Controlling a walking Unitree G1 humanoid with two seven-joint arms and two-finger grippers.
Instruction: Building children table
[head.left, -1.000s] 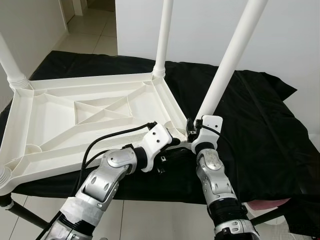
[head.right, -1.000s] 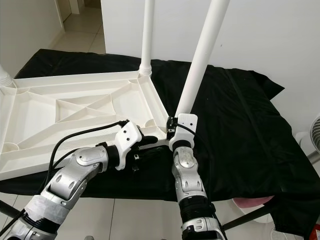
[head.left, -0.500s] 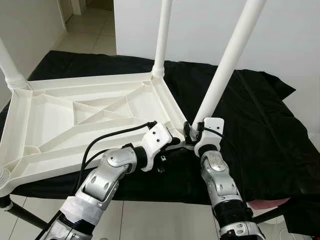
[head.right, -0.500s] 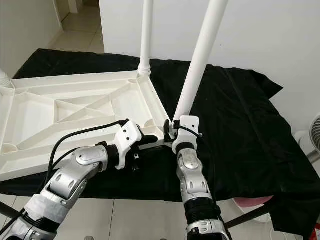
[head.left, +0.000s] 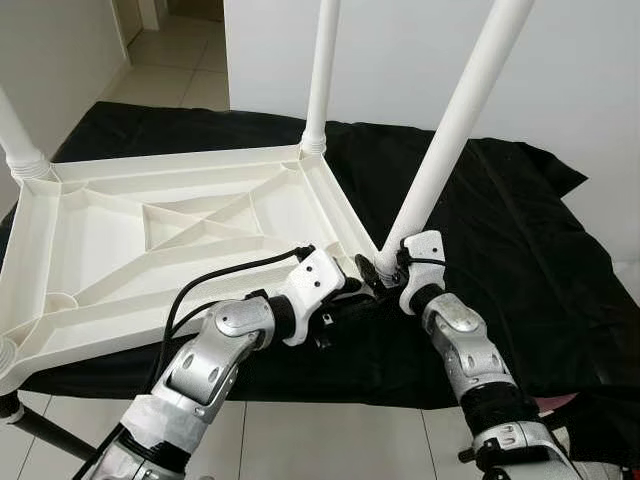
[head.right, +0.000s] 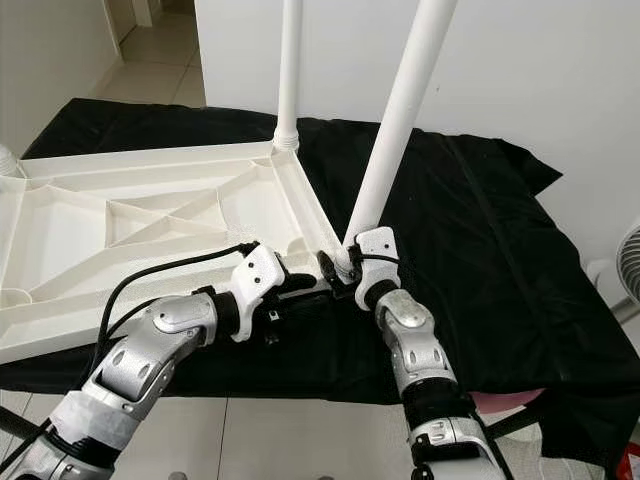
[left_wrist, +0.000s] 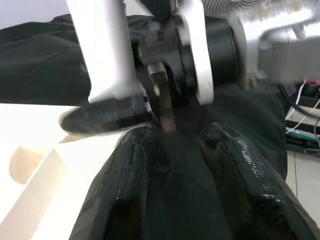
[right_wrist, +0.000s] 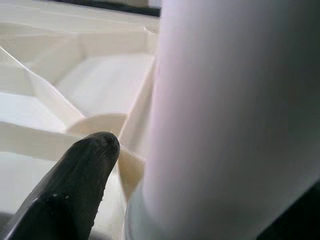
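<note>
White table leg (head.left: 450, 125) between right gripper (head.left: 380, 268)'s open jaws; left gripper (left_wrist: 175, 165)'s jaws parted, no writing legible.

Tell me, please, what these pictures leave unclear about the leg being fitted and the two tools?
- Leg: its top is cut off by the upper edge of both eye views.
- Leg's base in the tabletop corner: hidden behind the right tool in the eye views, blurred in the right wrist view.
- Right tool's jaws: one finger shows; the leg hides the other.
- Left tool: what its fingers touch under the corner is dark.
</note>
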